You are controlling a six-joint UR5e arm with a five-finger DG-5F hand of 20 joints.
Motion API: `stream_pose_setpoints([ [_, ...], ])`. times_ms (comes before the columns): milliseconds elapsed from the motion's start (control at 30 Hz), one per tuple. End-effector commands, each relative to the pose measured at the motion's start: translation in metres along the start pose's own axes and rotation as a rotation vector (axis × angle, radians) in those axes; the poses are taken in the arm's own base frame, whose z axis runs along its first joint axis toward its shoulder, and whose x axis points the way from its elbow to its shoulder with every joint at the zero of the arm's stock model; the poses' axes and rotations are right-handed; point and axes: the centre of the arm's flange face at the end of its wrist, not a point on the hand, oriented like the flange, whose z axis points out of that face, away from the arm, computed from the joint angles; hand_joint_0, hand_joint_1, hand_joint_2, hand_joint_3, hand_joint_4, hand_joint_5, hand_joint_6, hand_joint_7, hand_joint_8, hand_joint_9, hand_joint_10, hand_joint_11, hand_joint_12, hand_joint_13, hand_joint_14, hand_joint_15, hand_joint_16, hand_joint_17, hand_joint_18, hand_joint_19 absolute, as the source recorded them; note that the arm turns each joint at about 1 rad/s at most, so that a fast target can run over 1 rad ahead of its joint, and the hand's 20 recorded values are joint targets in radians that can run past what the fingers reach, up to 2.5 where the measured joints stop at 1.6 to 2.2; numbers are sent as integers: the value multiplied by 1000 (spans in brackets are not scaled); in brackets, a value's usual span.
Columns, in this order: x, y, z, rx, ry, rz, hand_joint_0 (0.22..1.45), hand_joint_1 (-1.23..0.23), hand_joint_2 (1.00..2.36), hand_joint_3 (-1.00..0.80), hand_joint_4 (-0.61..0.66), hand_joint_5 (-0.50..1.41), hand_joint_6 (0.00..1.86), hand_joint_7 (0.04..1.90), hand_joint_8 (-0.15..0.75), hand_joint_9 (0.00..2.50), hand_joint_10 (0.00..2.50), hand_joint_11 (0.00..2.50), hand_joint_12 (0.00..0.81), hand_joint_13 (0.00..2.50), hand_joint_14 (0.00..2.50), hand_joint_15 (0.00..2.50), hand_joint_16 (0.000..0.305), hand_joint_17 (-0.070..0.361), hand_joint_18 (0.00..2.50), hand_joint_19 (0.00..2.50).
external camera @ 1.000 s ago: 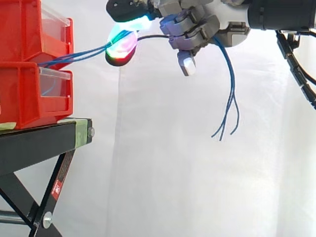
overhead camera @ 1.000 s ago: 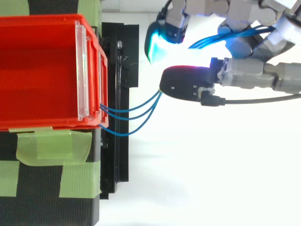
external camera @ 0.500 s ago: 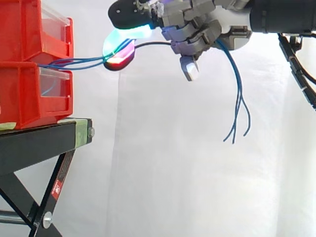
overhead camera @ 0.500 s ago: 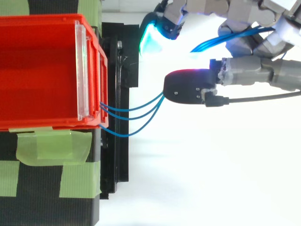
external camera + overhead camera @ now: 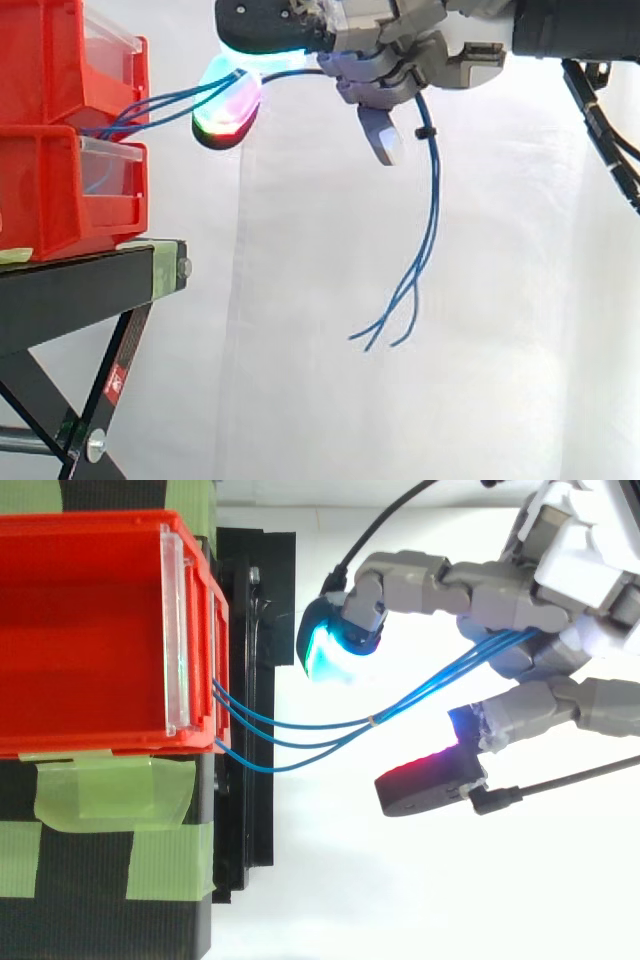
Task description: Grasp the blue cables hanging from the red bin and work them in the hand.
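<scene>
Three thin blue cables (image 5: 300, 725) leave the front of the red bin (image 5: 80, 630) and run right, bundled by a small tie, into my hand (image 5: 580, 610). They pass between a finger with a cyan pad (image 5: 325, 652) and the thumb with a red pad (image 5: 425, 785), which stand apart. In the side view the cables rise from the stacked red bins (image 5: 50, 190) past the glowing pads into the hand (image 5: 400, 50), where curled fingers close over them. The loose ends (image 5: 415, 270) hang below the hand.
The bins rest on a black stand (image 5: 90, 285) with green tape (image 5: 110, 785) on its top. A white curtain lies behind. Open air lies under the hand, to the right of the stand.
The thumb has swung away from the cyan-tipped finger, so the cables now run free between them. The hanging ends have swung left and reach lower.
</scene>
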Motion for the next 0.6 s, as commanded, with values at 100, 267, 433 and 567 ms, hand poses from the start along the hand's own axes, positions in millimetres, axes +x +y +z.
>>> stream_pose_setpoints([
  [100, -13, 5, -3, -13, -15, -7, 950, -534, 1017, -638, 293, 248, 5, 1261, 350, 1601, 2500, 2500, 470, 1747, 2500, 1461, 186, 139, 2483, 559],
  [267, -13, 4, -3, -11, -15, -21, 968, -537, 1018, -625, 292, 268, 4, 1279, 350, 1601, 2500, 2500, 470, 1747, 2500, 1461, 186, 139, 2483, 559],
  [433, -14, 3, -2, 2, -26, -20, 1006, -549, 1021, -560, 294, 283, 4, 1289, 350, 1601, 2500, 2500, 470, 1747, 2500, 1461, 186, 139, 2483, 559],
  [567, -14, 3, -3, 9, -30, -20, 1018, -552, 1022, -528, 297, 284, 4, 1290, 350, 1601, 2500, 2500, 470, 1747, 2500, 1461, 186, 139, 2483, 559],
])
